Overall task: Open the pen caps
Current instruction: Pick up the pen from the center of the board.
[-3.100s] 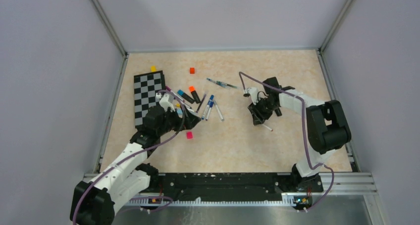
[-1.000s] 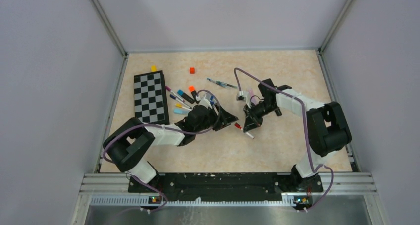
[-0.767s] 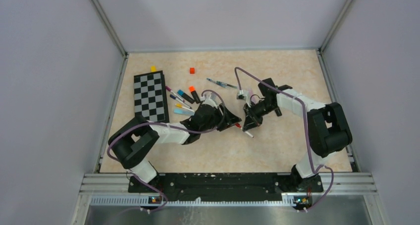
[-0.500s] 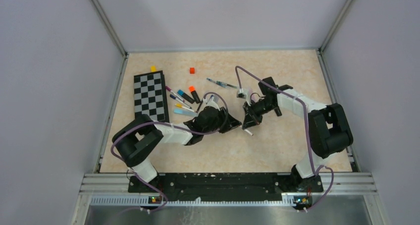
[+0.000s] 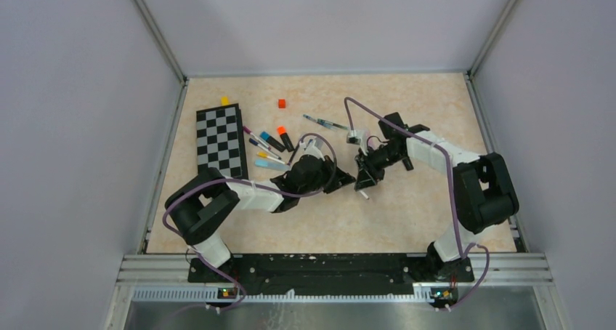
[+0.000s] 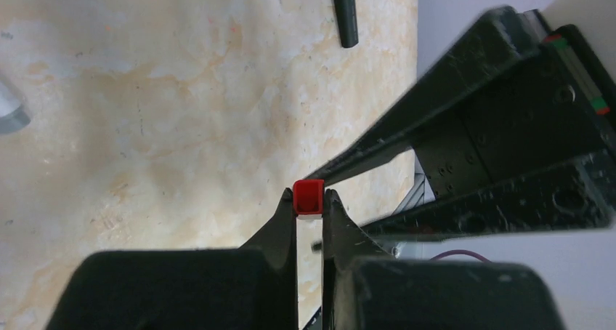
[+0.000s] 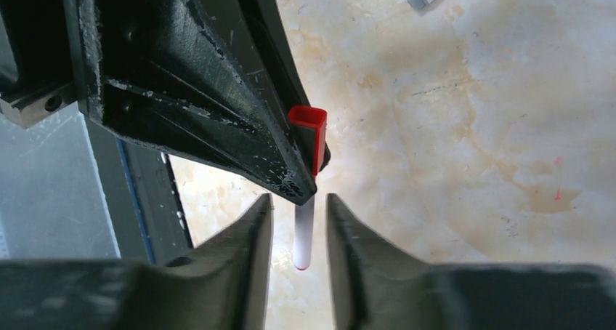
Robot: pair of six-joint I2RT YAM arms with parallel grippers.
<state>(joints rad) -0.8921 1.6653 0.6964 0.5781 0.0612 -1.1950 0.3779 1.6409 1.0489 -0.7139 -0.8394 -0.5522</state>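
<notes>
A white pen (image 7: 304, 232) with a red pen cap (image 7: 311, 130) hangs between the two grippers at mid-table. My left gripper (image 6: 309, 199) is shut on the red cap (image 6: 308, 198), and the white barrel (image 6: 309, 272) runs back between its fingers. My right gripper (image 7: 298, 203) stands slightly open around the barrel's lower end, with a gap on each side. From above, the left gripper (image 5: 347, 179) and right gripper (image 5: 363, 176) meet tip to tip, and the pen's end (image 5: 364, 193) pokes out below. The cap sits on the barrel.
More pens (image 5: 272, 145) with coloured caps lie left of the grippers beside a checkerboard (image 5: 220, 142). One dark pen (image 5: 325, 123) lies farther back. A red cube (image 5: 282, 103) and a yellow cube (image 5: 224, 100) sit near the back.
The left gripper moved right to the pen in the right gripper and closed on its red cap. The right gripper then loosened from the barrel.
</notes>
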